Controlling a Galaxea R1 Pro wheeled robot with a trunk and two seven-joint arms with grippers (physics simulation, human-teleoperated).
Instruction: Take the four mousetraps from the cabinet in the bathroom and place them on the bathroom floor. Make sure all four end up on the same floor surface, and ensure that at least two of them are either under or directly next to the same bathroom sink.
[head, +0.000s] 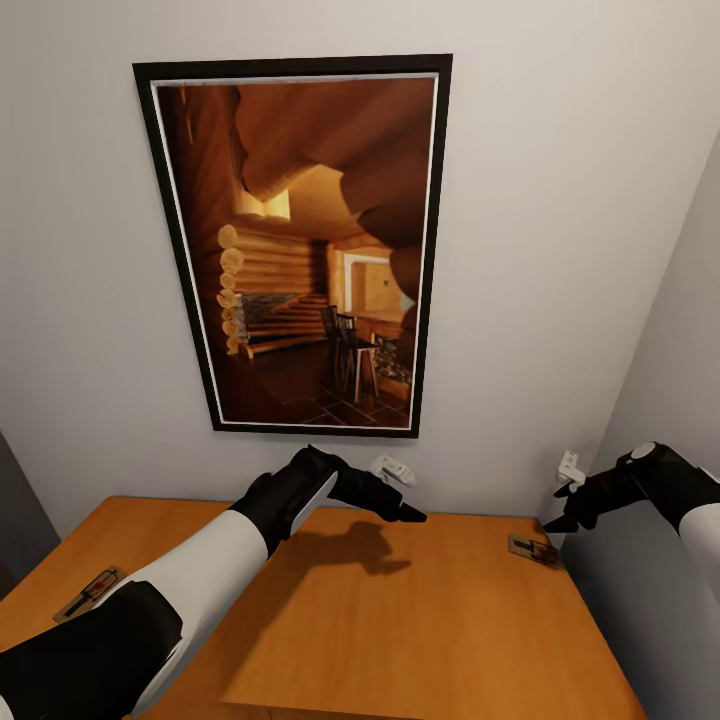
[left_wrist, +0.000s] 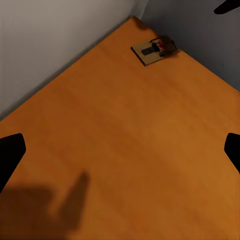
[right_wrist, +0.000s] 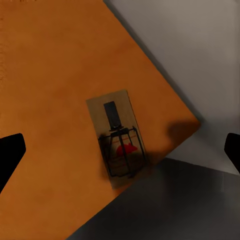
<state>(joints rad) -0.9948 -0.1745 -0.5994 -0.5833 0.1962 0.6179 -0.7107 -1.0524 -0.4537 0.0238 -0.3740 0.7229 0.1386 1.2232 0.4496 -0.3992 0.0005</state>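
Observation:
The cabinet's orange-brown flat top (head: 400, 620) lies below me against the wall. One mousetrap (head: 533, 550) sits at its far right corner, and it shows again as the mousetrap (left_wrist: 154, 49) and, from close above, as the mousetrap (right_wrist: 119, 142) with a red bait spot. A second mousetrap (head: 93, 592) lies near the left edge. My left gripper (head: 405, 512) hovers open over the back middle of the top, well left of the corner trap. My right gripper (head: 562, 520) hangs open just above and behind that trap, holding nothing.
A large framed picture (head: 300, 240) hangs on the wall behind the cabinet. Two small white parts of my wrists show just above the top's back edge. A grey side wall (head: 660, 560) closes in on the right, tight against the corner trap.

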